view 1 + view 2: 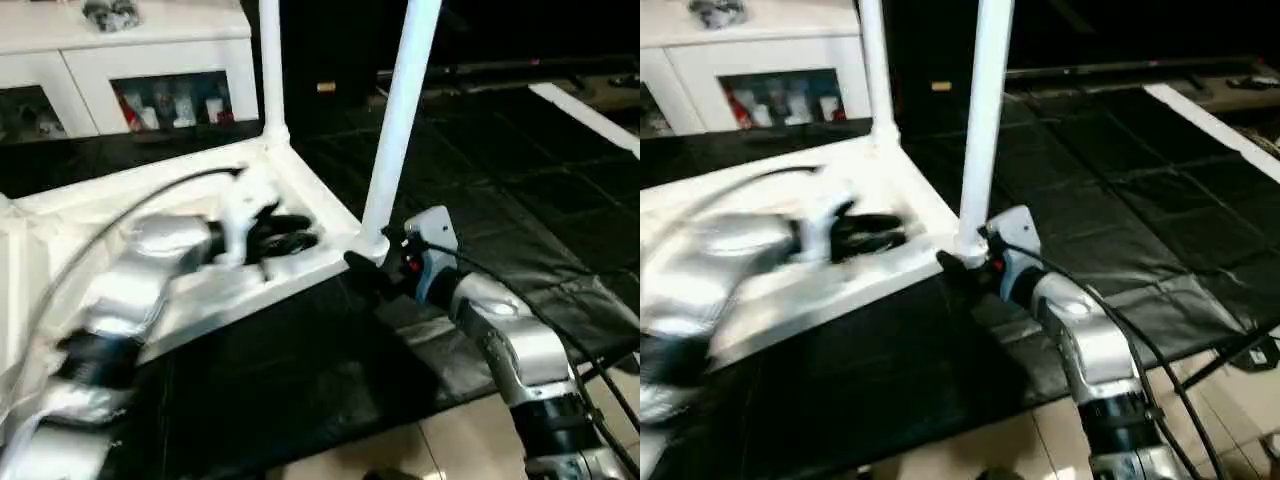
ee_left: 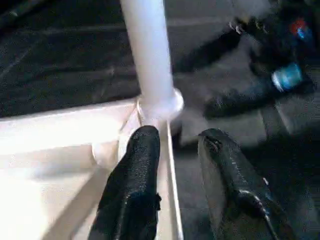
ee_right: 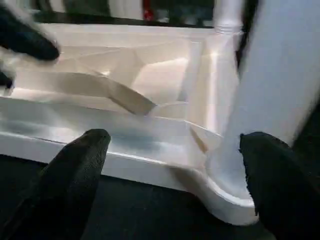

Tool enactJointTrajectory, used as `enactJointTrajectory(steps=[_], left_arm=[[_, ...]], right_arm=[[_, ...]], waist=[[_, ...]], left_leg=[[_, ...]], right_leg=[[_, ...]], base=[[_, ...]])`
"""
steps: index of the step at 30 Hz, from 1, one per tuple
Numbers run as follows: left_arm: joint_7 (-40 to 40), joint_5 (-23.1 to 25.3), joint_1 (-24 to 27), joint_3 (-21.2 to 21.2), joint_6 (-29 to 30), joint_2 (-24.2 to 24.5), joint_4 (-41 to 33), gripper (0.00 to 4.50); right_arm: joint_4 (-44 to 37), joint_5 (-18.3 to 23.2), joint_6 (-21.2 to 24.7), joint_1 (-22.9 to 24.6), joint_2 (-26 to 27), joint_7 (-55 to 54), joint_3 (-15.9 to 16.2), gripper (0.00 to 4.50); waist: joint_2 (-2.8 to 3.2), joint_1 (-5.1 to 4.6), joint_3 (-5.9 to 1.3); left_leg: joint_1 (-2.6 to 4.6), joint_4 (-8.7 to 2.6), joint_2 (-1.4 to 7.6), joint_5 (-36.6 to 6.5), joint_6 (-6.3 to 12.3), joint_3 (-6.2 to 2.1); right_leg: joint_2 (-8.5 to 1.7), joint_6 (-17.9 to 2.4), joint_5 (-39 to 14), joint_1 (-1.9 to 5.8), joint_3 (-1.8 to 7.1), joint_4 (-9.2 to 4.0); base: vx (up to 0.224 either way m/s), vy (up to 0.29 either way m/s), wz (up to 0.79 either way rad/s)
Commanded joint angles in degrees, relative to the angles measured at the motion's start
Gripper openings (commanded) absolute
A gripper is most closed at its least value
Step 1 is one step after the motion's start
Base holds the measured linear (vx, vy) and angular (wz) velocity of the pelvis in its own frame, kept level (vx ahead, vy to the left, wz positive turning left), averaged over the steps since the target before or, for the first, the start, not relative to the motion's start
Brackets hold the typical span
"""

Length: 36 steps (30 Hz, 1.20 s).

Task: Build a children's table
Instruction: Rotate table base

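The white table top [image 1: 300, 180] lies upside down on a black mat, ribbed underside up. Two white legs stand upright in its corner sockets, one at the far corner [image 1: 271, 70] and one at the near right corner [image 1: 400, 120]. My left gripper [image 1: 285, 235] hovers over the underside just left of the near leg; in its wrist view the fingers [image 2: 140, 150] stand apart above the rim, empty. My right gripper [image 1: 365, 265] sits at the base of the near leg [image 3: 280, 75], open wide, its fingers [image 3: 85, 150] on either side of that corner, gripping nothing.
A white cabinet with glass doors [image 1: 150, 60] stands at the back left. The black mat [image 1: 520, 200] spreads to the right, with a long white strip [image 1: 590, 115] lying at its far right. Tiled floor [image 1: 460, 440] shows at the near edge.
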Motion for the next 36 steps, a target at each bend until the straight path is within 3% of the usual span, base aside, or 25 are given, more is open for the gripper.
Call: enactJointTrajectory(steps=[1,6,8,10,13,17,19,21,22,28,36], left_arm=[[-2.08,-1.17,1.74,0.64,2.65,2.45,-4.12,1.8],[-8.43,-4.07,10.06,1.6,9.45,13.4,-15.54,2.2],[-9.31,-3.19,12.32,0.81,10.14,16.18,-17.17,2.44],[-9.25,-1.98,13.97,0.09,10.12,17.92,-18.01,2.55],[-6.74,-0.89,15.32,-0.36,10.83,18.17,-17.75,2.88],[-4.65,1.11,16.16,-2.1,11.22,18.72,-16.78,3.09],[-3.95,1.39,17.18,-2.87,11.95,19.17,-17.84,3.43],[-3.61,1.79,17.68,-3.12,12.05,19.24,-18.15,3.49],[-2.69,2.58,18.28,-3.44,12.03,19.15,-18.21,3.55],[-0.43,4.8,18.5,-4.18,10.38,18.78,-16.39,3.98],[2.65,6.24,17.76,-4.11,8.85,17.97,-14.07,4.46]], right_arm=[[-0.1,1.19,-0.35,-1.16,0.3,1.17,0.74,4.5],[7.15,-0.33,-4.01,-6.69,3.75,-0.9,0.45,4.5],[10.23,-0.62,-5.25,-8.99,5.2,-1.74,0.21,4.5],[12.8,-0.88,-6.33,-10.86,6.33,-2.25,0.17,4.5],[19.67,-1.78,-9.13,-15.03,8.49,-4.09,0.14,4.5],[27.91,-3.34,-12.78,-19.29,10.08,-7.43,-0.66,4.5],[33.26,-3.5,-14.76,-22.11,10.65,-11.21,-2.77,4.5],[35.32,-2.93,-15.28,-23.23,10.75,-12.79,-4.15,4.5],[37.99,-2.47,-16.51,-24.65,10.63,-15.26,-5.87,4.5],[42.76,-1.21,-19.01,-26.79,9.39,-18.99,-9.06,4.5],[49.93,-1.61,-24.1,-29.59,6.1,-21.07,-12.38,4.5]], waist=[[0.01,0.03,-3.68],[0.42,-0.4,-3.48],[0.18,-0.63,-3.32],[0.3,-0.56,-3.3],[0.71,-0.42,-3.33],[0.22,-0.65,-3.34],[0.39,-0.69,-3.51],[0.43,-0.63,-3.64],[0.13,-0.46,-3.68],[0.28,-0.3,-3.83],[0.31,0.43,-3.65]], left_leg=[[1.37,-4.7,2.1,-15.66,-1.3,-1.19],[1.64,-4.88,2.12,-17.72,-2.56,-1.28],[1.62,-4.96,2.05,-19.41,-2.99,-1.38],[2.1,-4.9,2.07,-20.43,-3.51,-1.37],[2.45,-4.99,2.13,-21.03,-4.51,-1.34],[2.03,-5.09,2.01,-21.48,-5.05,-1.49],[1.92,-5.02,1.94,-20.83,-5.09,-1.47],[2.07,-4.87,1.93,-20.19,-5.1,-1.36],[2.08,-4.85,2.0,-19.52,-4.93,-1.26],[1.88,-4.8,1.83,-18.42,-4.72,-1.19],[2.44,-4.53,1.82,-21.56,-4.81,-1.05]], right_leg=[[-2.57,-8.75,-18.24,2.35,2.6,-4.3],[-2.64,-9.52,-19.91,1.96,2.7,-4.17],[-2.65,-9.01,-22.29,1.81,2.69,-4.29],[-2.63,-8.03,-23.86,1.4,2.85,-4.56],[-2.43,-8.17,-22.57,1.07,2.94,-4.33],[-2.47,-8.47,-21.82,1.45,2.9,-4.12],[-2.56,-8.56,-20.99,1.61,2.99,-3.99],[-2.45,-8.92,-19.27,1.53,3.03,-3.81],[-2.47,-9.0,-18.4,1.56,3.03,-3.73],[-2.29,-9.2,-15.65,1.88,2.88,-3.46],[-2.26,-8.56,-19.72,1.3,2.9,-3.99]], base=[[0.0,0.0,0.0],[0.0,0.0,0.0],[0.0,0.0,0.0],[0.0,0.0,0.0],[0.0,0.0,0.0],[0.0,0.0,0.0],[0.0,0.0,0.0],[0.0,0.0,0.0],[0.0,0.0,0.0],[0.0,0.0,0.0],[0.0,0.0,0.0]])
